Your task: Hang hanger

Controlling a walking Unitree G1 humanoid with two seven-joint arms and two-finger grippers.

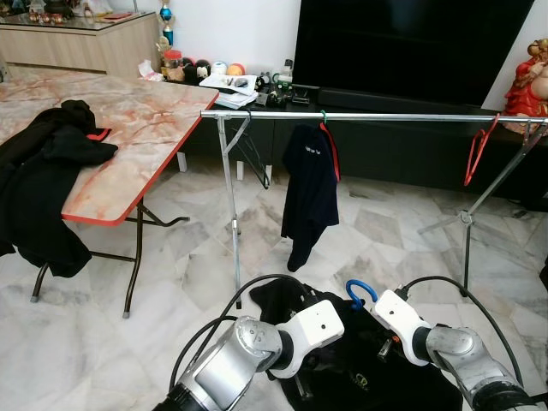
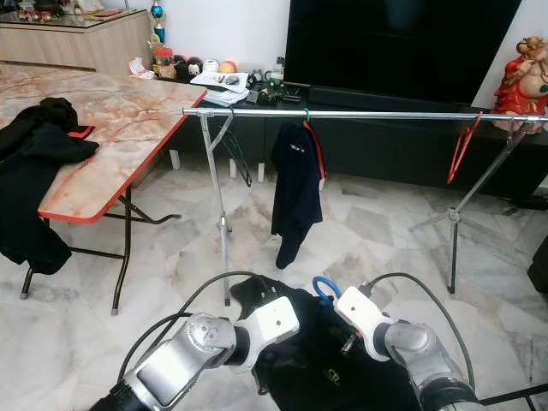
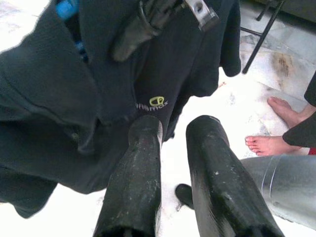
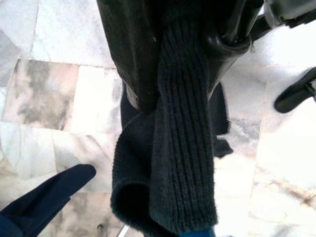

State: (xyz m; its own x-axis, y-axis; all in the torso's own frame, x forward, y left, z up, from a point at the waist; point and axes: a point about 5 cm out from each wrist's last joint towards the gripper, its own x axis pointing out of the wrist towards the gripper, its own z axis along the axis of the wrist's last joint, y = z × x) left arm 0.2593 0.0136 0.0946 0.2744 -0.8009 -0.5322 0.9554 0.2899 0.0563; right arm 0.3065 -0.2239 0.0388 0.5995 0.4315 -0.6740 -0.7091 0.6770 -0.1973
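Observation:
A black garment (image 1: 342, 360) on a blue hanger, its hook (image 1: 361, 294) poking up, hangs low between my two arms above the floor. My right gripper (image 4: 185, 74) is shut on the garment's ribbed collar (image 4: 182, 138). My left gripper (image 3: 174, 123) is just below the cloth (image 3: 98, 98), open by a narrow gap with floor showing between its fingers (image 3: 133, 182). The silver rack rail (image 1: 385, 116) runs across ahead. It carries a navy shirt (image 1: 308, 184) on a hanger and a bare red hanger (image 1: 476, 154).
A folding marble-top table (image 1: 145, 128) on the left carries black clothes (image 1: 47, 171). The rack's leg (image 1: 233, 223) stands just ahead, and a dark TV unit (image 1: 411, 51) is behind the rack. A person's bare feet (image 3: 276, 123) stand close on the marble floor.

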